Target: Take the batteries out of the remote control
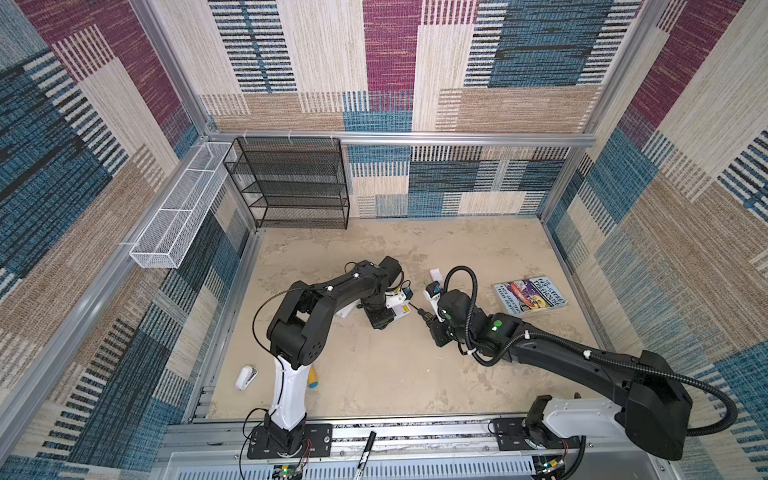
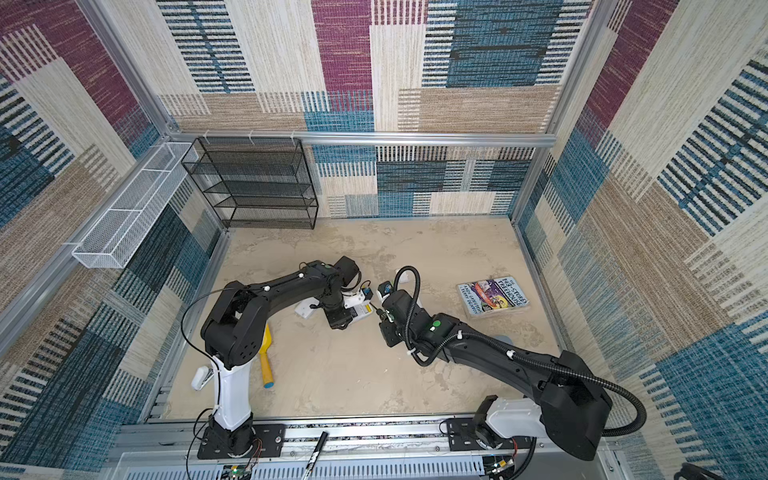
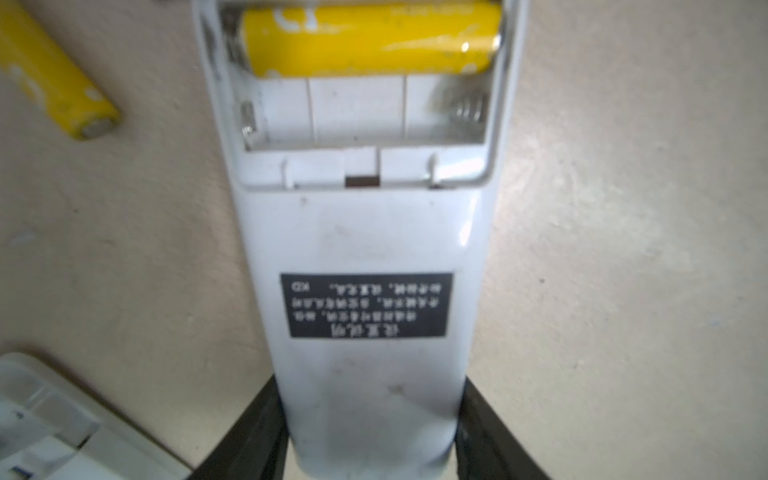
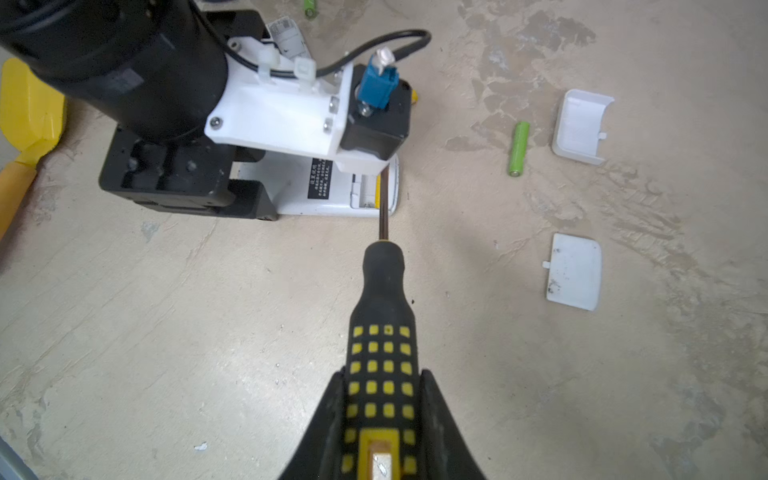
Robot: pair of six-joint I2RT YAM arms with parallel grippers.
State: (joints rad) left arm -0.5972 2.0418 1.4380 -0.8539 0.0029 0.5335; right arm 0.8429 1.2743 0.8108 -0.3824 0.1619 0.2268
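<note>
The black screwdriver with yellow squares on its handle fills the front of the right wrist view, its handle clamped between the right jaws. Its thin metal shaft reaches the open end of the white plastic remote control, with the tip hidden under the left arm's white camera mount. The remote lies back-up on the beige desk. The left jaws are pressed against both sides of the remote at the end away from its battery bay. In that open bay one yellow battery sits in the outer slot, and the slot beside it shows its bare spring. A second yellow battery lies on the desk just beside the remote's bay. A bright green battery lies farther from the remote, near a curved white cover and a flat white cover. A second green battery shows beyond the remote at the frame edge.
</note>
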